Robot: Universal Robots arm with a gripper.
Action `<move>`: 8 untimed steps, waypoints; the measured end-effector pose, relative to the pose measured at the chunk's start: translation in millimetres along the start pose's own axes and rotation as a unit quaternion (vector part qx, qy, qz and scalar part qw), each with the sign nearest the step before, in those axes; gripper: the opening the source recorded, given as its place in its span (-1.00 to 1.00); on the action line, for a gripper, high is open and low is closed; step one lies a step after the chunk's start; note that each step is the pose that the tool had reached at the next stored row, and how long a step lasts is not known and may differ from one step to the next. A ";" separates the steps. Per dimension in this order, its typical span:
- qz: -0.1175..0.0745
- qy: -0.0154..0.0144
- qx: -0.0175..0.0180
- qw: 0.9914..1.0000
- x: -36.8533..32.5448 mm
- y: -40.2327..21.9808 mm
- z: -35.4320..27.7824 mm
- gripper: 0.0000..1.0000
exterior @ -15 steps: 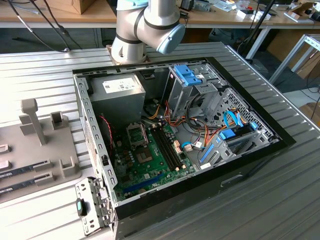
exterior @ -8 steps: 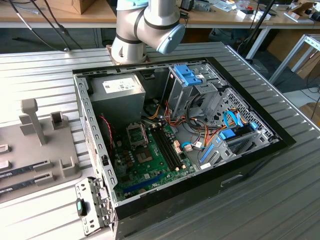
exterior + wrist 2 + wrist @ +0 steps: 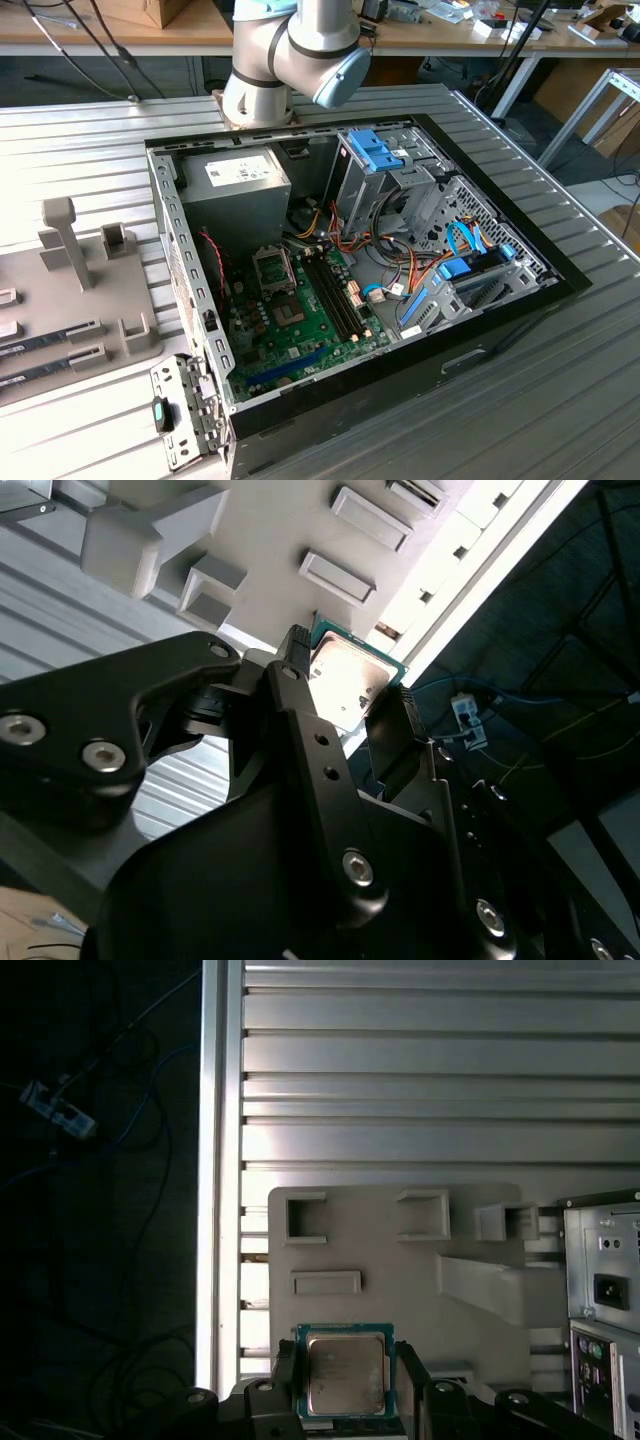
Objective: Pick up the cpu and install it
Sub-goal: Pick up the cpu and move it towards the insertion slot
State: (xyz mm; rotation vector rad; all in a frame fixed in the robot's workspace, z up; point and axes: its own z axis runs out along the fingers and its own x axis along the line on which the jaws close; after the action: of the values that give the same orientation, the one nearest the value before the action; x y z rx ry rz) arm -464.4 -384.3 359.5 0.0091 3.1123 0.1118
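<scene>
Gripper: in the first wrist view the gripper has its 2 black fingers pressed against opposite edges of the cpu, clamped on it.
Cpu: the metal top faces the camera with the green rim showing. It sits level between the fingers, over the near part of the grey fixture tray. It looks raised above the tray, though I cannot tell how far.
Socket: the silver metal-framed cpu socket is on the green motherboard inside the computer case. It lies near the power supply and just beside the memory sticks, well apart from the tray.
Risk 1: the hold is on 2 thin edges only, so a jolt could twist the chip or let it slip. A fall onto the metal slats would likely damage it.
Risk 2: a chip seated rotated or tilted could bend the socket's contacts. Its orientation marks are too small to read here.
Risk 3: the drive cage and loose cables crowd the board, so the fingers could snag.
Surface: a slatted aluminium table, with bright glare at the exterior view's left.
Room: cluttered workbenches stand behind. Past the table edge is a dark floor with a white connector on blue cables.
</scene>
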 end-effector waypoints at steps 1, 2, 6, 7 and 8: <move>0.000 0.000 0.000 1.000 0.0 0.1 -1.0 -0.05; 0.000 0.000 0.000 1.000 0.0 0.2 -1.9 -0.05; 0.000 0.000 0.000 1.000 -0.2 0.6 -7.9 -0.05; 0.000 0.000 0.000 1.000 -0.2 0.7 -9.2 -0.05; 0.000 0.000 0.000 1.000 -0.3 0.8 -10.4 -0.05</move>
State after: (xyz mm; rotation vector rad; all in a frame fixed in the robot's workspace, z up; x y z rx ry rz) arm -464.4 -384.3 370.0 0.0091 3.1122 0.1119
